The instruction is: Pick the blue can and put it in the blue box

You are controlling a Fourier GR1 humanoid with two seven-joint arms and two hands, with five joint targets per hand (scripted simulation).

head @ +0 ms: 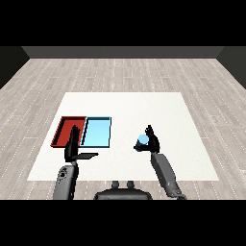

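Note:
The blue can (pixel 142 140) shows its light blue top right of the table's middle, and my right hand (pixel 152 140) is curled round it from the right side. The light blue tray (pixel 96 132) lies left of the can, well apart from it. My left hand (pixel 73 145) stands in front of the trays with straight fingers pointing up and the thumb stretched out to the right, holding nothing.
A red tray (pixel 67 130) lies directly left of the light blue tray, touching it. My left hand's fingers overlap the red tray's front right corner in this view. The white table (pixel 125 108) stretches behind and to the right of the trays.

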